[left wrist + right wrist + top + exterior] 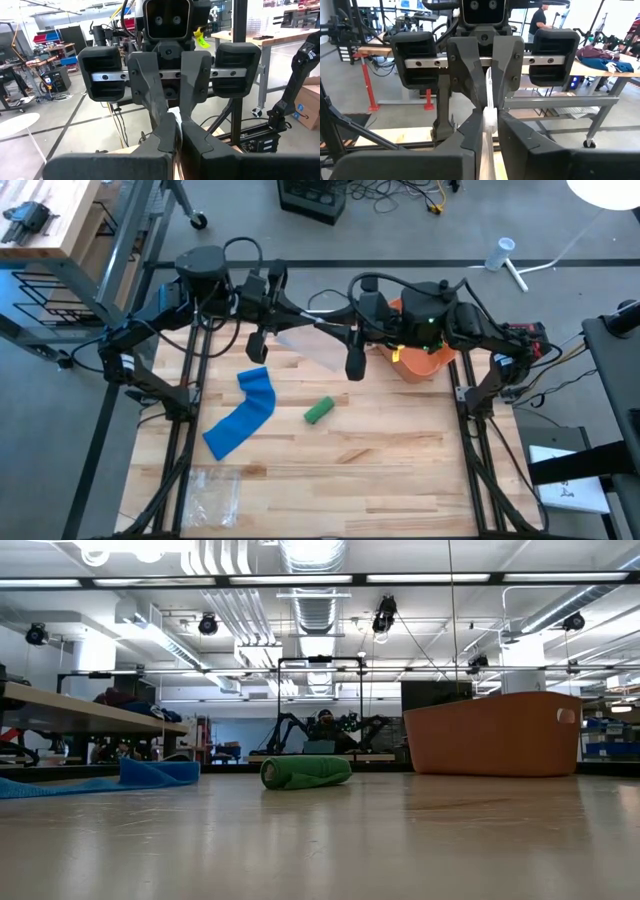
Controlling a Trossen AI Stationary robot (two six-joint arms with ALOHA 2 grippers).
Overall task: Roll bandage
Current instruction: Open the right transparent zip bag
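Table: the pale wooden slatted tabletop [400, 470] is carrying everything.
Tub: the orange plastic tub [420, 362] is sitting at two o'clock from table centre.
Bandage: the blue cloth bandage strip [243, 418] is lying unrolled and untouched at nine o'clock from centre.
Sheet: a thin whitish translucent sheet [305, 345] is hanging at twelve o'clock, between the arms.
Left gripper [176, 134]: its fingers are pressing together on the sheet's edge.
Right gripper [490, 120]: it is nearly closed, pinching the same sheet.
Roll: the green rolled bandage [318, 411] is resting at centre.
Doing it well: my judgement is that the sheet needs setting aside first, then one gripper pinning the blue end while the other is rolling evenly.
Views: only the high view is showing both pinches. Only the low view is showing the green roll's side profile flat on the table.
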